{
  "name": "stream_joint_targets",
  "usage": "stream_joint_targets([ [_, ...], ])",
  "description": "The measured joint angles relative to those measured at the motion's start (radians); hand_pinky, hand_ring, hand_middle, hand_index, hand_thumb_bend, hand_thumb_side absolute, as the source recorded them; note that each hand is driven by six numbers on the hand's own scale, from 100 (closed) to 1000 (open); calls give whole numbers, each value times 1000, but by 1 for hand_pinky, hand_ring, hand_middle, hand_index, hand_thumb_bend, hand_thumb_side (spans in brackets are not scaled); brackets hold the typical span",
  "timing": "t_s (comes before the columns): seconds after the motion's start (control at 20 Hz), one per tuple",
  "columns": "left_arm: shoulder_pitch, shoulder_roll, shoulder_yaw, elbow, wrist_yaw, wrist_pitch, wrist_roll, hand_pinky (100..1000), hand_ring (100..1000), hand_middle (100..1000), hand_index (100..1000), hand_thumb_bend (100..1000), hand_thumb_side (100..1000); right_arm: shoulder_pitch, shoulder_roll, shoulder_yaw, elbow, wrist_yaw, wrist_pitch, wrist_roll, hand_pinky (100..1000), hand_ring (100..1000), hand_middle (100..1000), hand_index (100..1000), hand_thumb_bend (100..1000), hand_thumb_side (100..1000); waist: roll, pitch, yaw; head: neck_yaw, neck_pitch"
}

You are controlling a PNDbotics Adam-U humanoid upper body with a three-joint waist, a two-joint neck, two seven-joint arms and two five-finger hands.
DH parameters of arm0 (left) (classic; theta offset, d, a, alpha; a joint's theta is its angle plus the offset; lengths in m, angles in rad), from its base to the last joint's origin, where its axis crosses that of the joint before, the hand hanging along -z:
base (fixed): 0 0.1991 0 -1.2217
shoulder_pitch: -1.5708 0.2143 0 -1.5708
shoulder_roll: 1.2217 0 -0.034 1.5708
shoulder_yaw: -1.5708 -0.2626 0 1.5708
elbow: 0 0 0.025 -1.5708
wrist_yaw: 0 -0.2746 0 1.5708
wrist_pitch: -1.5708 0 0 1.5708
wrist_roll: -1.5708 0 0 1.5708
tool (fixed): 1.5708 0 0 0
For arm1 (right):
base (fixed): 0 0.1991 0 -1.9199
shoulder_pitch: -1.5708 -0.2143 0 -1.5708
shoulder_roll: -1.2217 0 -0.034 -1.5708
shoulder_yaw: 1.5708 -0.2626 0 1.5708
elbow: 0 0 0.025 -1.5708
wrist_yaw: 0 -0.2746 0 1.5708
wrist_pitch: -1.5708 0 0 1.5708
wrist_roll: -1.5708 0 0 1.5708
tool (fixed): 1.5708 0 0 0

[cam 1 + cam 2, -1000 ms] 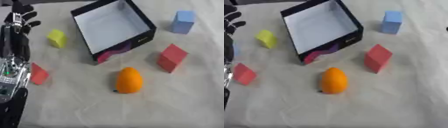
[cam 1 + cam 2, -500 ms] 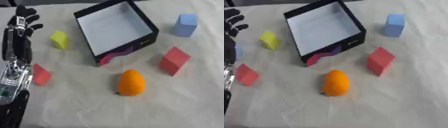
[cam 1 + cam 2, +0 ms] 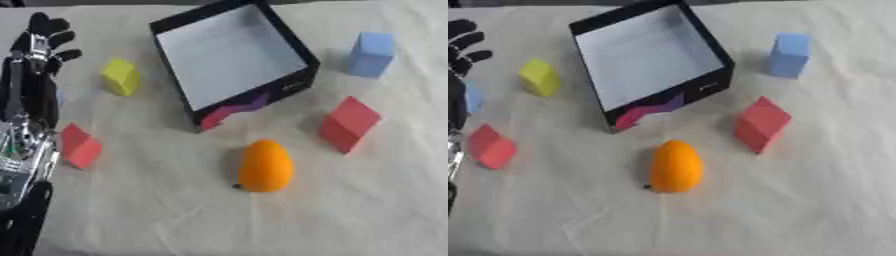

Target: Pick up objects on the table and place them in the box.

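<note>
Yellow block: small yellow cube-like block (image 3: 121, 76) lies on the cloth-covered worktop (image 3: 367, 210), far left part, between the left robot hand and the box.
Left robot hand: left robot hand (image 3: 39, 42) is raised at the far left edge, fingers spread and a little bent, holding nothing; the yellow block is just to its right and slightly nearer.
Right robot hand: it shows in no view, so the left arm is the only one near the things.
Long axis: the yellow block looks slightly taller than wide and stands a bit tilted; I cannot tell more.
Box: black cardboard box with white inside (image 3: 229, 57) stands open to the right of the yellow block, apart from it, and looks empty.
Other things: small red block (image 3: 79, 145) near the left forearm; orange egg-shaped fruit (image 3: 264, 166) in the middle near side; larger red block (image 3: 350, 123) at right; light blue block (image 3: 372, 54) far right.
Obstacles: a small pale blue thing (image 3: 473, 98) shows beside the arm; nothing seems to lie between the yellow block and the box.
Judgement: probably the light blue block is the next pick.
</note>
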Motion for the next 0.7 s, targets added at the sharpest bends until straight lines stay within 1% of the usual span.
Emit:
stream_joint_targets([
  [0.1, 0, 0, -4, 2, -1, 1, -2, 714, 784, 719, 734, 315, 766, -12, -22, 26, -43, 43, -10, 96, 833, 909, 889, 903, 165, 713, -2, 0, 0, -5, 0],
  [0.15, 1, 0, -5, 3, -2, 1, -3, 714, 784, 719, 734, 315, 767, -17, -30, 38, -61, 63, -18, 144, 834, 909, 886, 903, 203, 704, -3, 0, 0, -7, 0],
  [0.2, 1, 0, -5, 5, -2, 1, -4, 714, 785, 720, 734, 315, 767, -23, -35, 49, -77, 80, -28, 190, 835, 908, 887, 903, 164, 731, -4, 0, 0, -8, 0],
  [0.4, 1, 0, -6, 5, -3, 1, -8, 714, 785, 720, 734, 314, 767, -33, -42, 90, -122, 122, -75, 354, 840, 908, 887, 904, 184, 739, -4, 0, 2, -9, 0],
  [0.45, 1, 0, -6, 5, -3, 1, -9, 714, 785, 720, 734, 314, 767, -36, -42, 98, -128, 129, -88, 390, 840, 908, 887, 904, 184, 739, -4, 0, 3, -10, 0],
  [0.55, 1, 0, -6, 5, -4, 2, -10, 715, 786, 721, 734, 314, 767, -40, -42, 111, -138, 141, -110, 451, 844, 908, 891, 911, 220, 716, -4, 0, 3, -10, 0],
  [0.7, 1, 0, -6, 5, -4, 2, -10, 714, 786, 721, 734, 313, 768, -47, -42, 116, -143, 164, -147, 509, 847, 908, 892, 915, 264, 682, -4, 0, 3, -8, 0],
])
